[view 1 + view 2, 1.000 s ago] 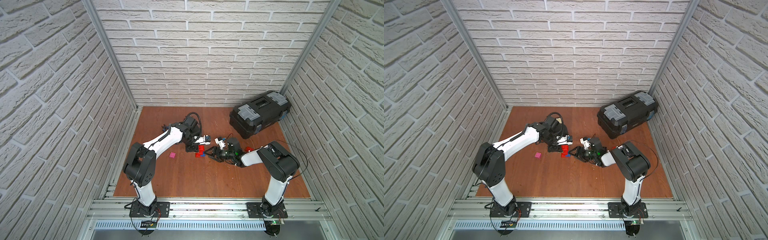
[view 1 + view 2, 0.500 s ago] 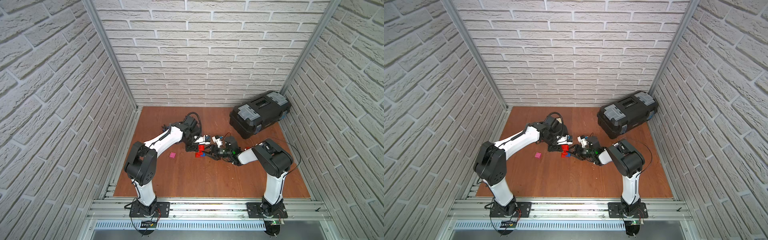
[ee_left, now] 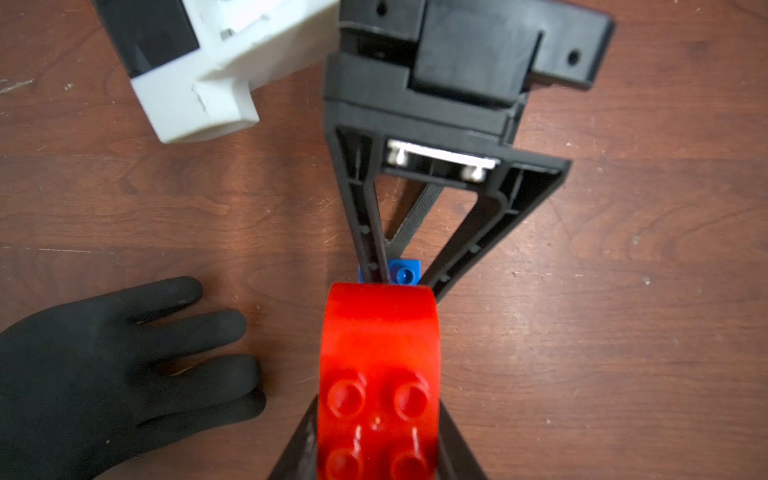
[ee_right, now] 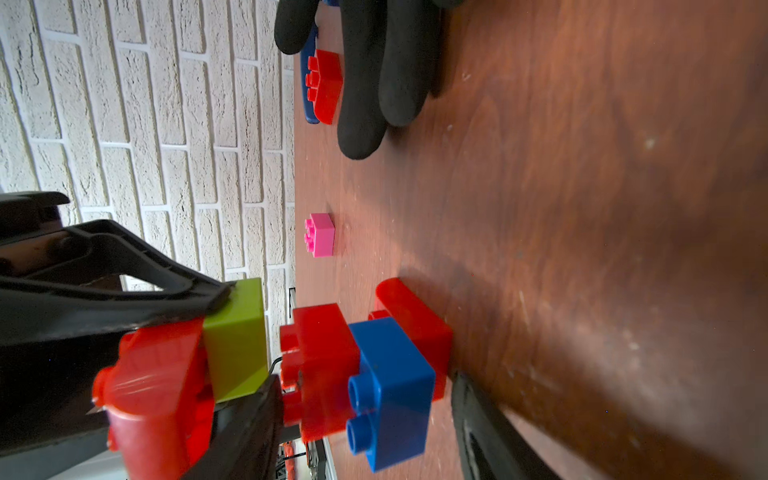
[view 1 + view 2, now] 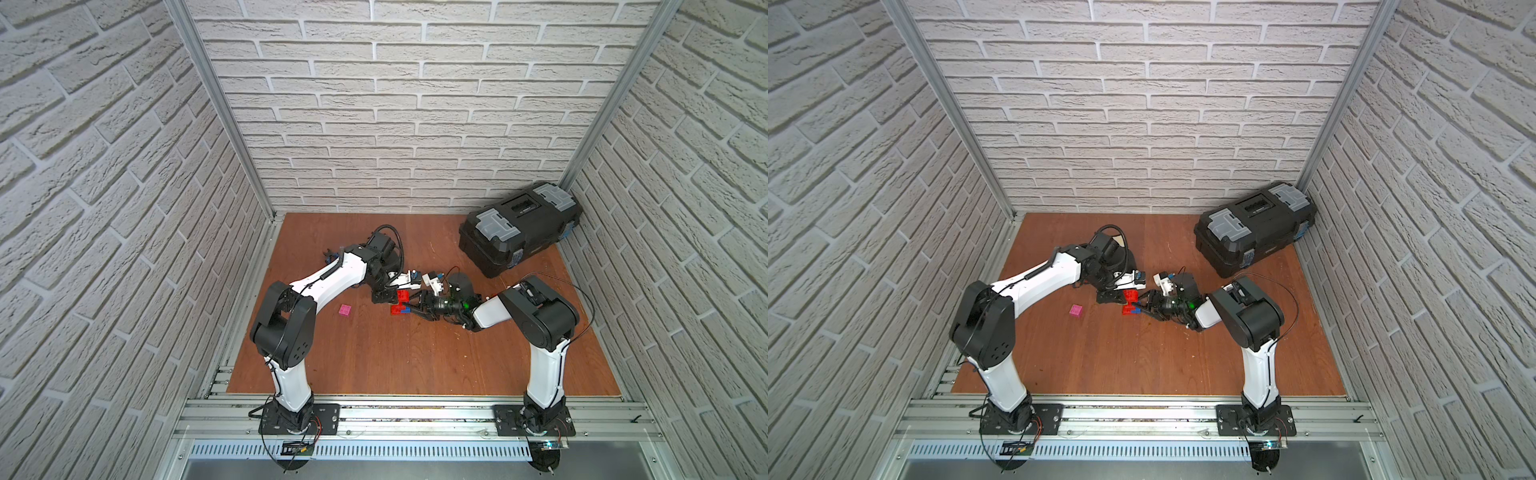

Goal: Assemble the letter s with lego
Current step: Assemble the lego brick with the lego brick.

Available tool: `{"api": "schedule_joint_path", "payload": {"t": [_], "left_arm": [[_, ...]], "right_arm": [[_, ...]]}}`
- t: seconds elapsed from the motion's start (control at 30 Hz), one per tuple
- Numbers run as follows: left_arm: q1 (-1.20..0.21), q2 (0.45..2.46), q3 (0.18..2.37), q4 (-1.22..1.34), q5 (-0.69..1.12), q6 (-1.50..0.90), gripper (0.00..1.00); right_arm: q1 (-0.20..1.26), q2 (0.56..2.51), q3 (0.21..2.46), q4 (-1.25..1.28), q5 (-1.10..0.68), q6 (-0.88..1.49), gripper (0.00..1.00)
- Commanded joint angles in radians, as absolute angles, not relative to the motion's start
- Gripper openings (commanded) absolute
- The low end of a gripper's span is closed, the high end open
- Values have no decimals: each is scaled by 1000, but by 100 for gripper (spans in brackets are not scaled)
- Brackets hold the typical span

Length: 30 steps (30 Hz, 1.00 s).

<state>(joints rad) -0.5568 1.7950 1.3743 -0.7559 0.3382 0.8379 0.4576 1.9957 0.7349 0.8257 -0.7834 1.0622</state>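
- Step in hand, as judged: mating 2 sub-stacks at the centre of the desk (image 5: 395,357).
- Left pincer (image 3: 378,403): pinching a red brick (image 3: 378,332) with a lime brick (image 4: 237,336) attached. This stack hangs clear of the desk, just above the bricks below.
- Right pincer (image 3: 404,279): fingers straddle the blue brick (image 4: 390,386). They do not clamp it yet.
- The blue brick is against a red cluster (image 4: 324,353), and the group rests on the desk.
- Next move, as judged: line up the held stack with the cluster's studs, then press down. The right pincer must brace the cluster against sliding.
- Loose parts: 1 pink brick (image 5: 345,310), left of centre; 1 spare red brick (image 4: 326,83) beside the glove (image 3: 124,365).
- Container: 1 toolbox (image 5: 519,232), far right corner, lid closed, contents hidden.
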Motion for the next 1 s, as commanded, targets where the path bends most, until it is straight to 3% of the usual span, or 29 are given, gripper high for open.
{"api": "schedule_joint_path", "payload": {"t": [0.0,0.97], "left_arm": [[-551,1813,1375,-744,373,870,32],[-538,1835,1329,-759,358,886,31]], "right_arm": [[463,2029,727,800,-758,1053,63],[440,2060,689,856,-762,1071,60]]}}
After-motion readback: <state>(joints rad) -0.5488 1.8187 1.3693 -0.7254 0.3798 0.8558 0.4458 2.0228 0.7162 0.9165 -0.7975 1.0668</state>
